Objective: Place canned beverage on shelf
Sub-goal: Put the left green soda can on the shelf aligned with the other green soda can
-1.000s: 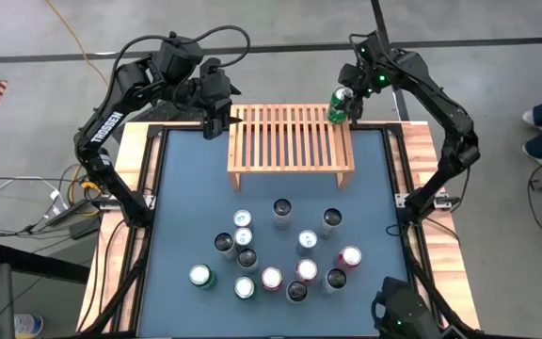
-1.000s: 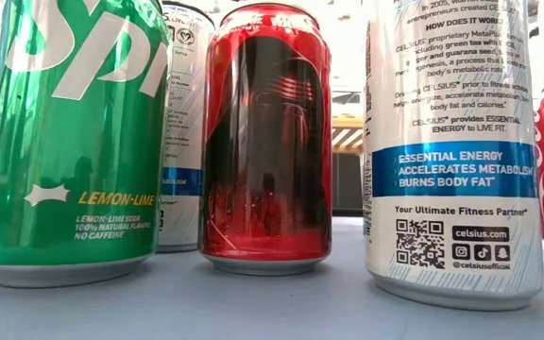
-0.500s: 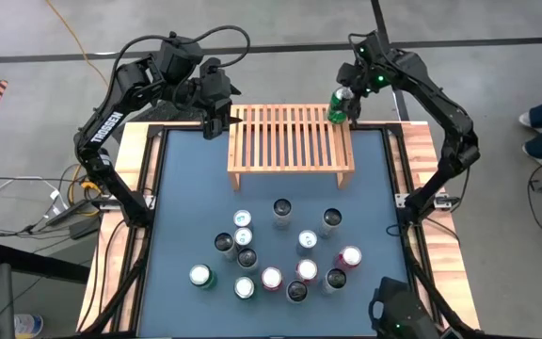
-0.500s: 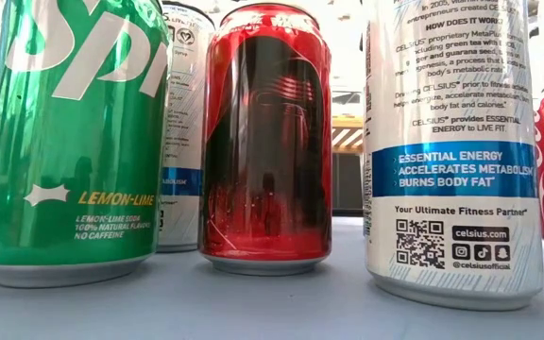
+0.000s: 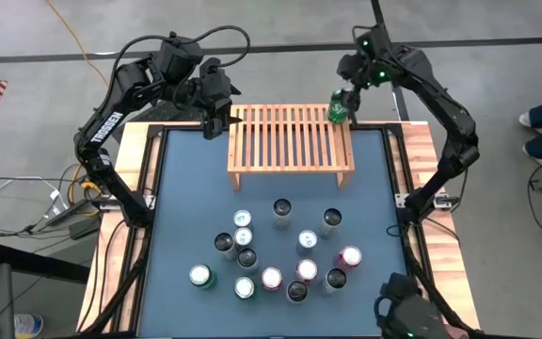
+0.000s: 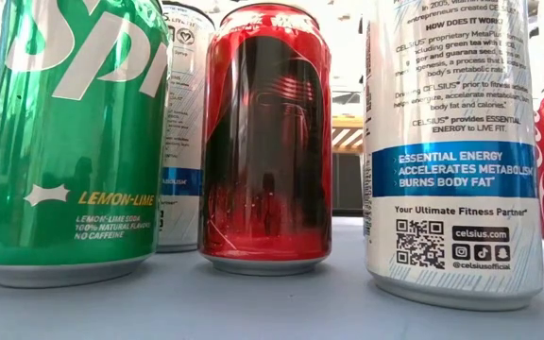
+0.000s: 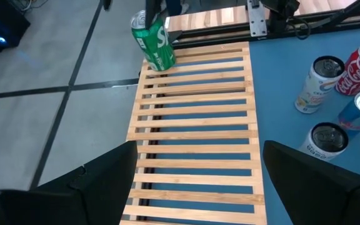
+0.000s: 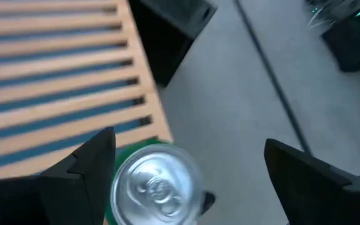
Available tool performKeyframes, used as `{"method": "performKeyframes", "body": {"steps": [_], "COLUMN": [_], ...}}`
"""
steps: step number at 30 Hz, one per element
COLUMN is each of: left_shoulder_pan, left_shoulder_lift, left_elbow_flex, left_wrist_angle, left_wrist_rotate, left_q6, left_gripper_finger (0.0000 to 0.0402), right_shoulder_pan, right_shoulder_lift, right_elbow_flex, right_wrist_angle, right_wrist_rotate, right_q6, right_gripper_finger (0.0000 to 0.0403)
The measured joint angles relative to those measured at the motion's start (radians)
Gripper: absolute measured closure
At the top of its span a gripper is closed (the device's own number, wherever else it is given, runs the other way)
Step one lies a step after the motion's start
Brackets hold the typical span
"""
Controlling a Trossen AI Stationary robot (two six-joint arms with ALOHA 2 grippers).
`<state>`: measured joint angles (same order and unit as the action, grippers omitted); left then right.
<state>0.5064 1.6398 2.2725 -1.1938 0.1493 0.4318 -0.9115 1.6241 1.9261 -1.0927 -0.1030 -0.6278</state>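
A: What stood nearest, at the lower part of the high view?

B: A group of loose cans (image 5: pixel 273 252) stood upright on the blue table (image 5: pixel 182 207), in the lower centre of the frame. In the low view a green lemon-lime can (image 6: pixel 69 132) was at the left, a red can (image 6: pixel 267 137) in the middle, and a white can (image 6: pixel 453 142) at the right.

A: And further up?

B: The shelf (image 5: pixel 291 137) stood in the upper centre, at the far edge of the table. A green can (image 5: pixel 338 108) stood upright on its upper right corner.

A: Did the right gripper (image 5: pixel 346 96) hold that can?

B: No. Its fingers were wide apart, one at each side of the can. In the right wrist view the silver top of the can was between them with a gap only at the right side; at the left I saw no gap.

A: And the left gripper (image 5: pixel 214 121)?

B: It hung at the upper left corner of the shelf, just beside the slats. Its fingers (image 7: pixel 89 181) were also spread wide and nothing was between them.
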Motion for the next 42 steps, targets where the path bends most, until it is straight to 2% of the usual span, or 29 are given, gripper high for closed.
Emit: {"method": "performKeyframes", "body": {"steps": [3,6,14,17,26,28,33,37,42], "left_shoulder_pan": [0.000,-0.002,-0.029,-0.048,-0.189,-0.243,-0.387,-0.524,-0.730], "left_shoulder_lift": [0.000,0.000,-0.033,-0.057,-0.114,-0.122,-0.131,-0.130,-0.128], "left_elbow_flex": [0.000,0.000,0.024,0.024,0.024,0.024,0.024,0.008,-0.020], "left_wrist_angle": [0.000,-0.003,-0.035,-0.036,-0.143,-0.204,-0.342,-0.373,-0.372], "left_wrist_rotate": [0.000,0.022,0.074,0.117,0.233,0.217,0.094,0.041,-0.169], "left_q6": [-0.010,-0.023,-0.017,-0.042,-0.106,-0.141,-0.286,-0.429,-0.688], "left_gripper_finger": [0.0068,0.0068,0.0068,0.0068,0.0068,0.0068,0.0068,0.0068,0.0068], "right_shoulder_pan": [0.000,0.000,0.065,0.125,0.376,0.431,0.548,0.621,0.702], "right_shoulder_lift": [0.000,-0.024,-0.177,-0.223,-0.257,-0.256,-0.234,-0.205,-0.160], "right_elbow_flex": [0.081,0.153,0.199,0.199,0.199,0.199,0.199,0.198,0.198], "right_wrist_angle": [-0.026,-0.078,-0.250,-0.310,-0.337,-0.336,-0.333,-0.313,-0.306], "right_wrist_rotate": [-0.014,-0.087,-0.235,-0.282,-0.285,-0.284,-0.253,-0.239,-0.238], "right_q6": [0.048,0.105,0.261,0.336,0.542,0.573,0.632,0.632,0.569], "right_gripper_finger": [0.0057,0.0057,0.0058,0.0058,0.0058,0.0058,0.0058,0.0058,0.0058]}}
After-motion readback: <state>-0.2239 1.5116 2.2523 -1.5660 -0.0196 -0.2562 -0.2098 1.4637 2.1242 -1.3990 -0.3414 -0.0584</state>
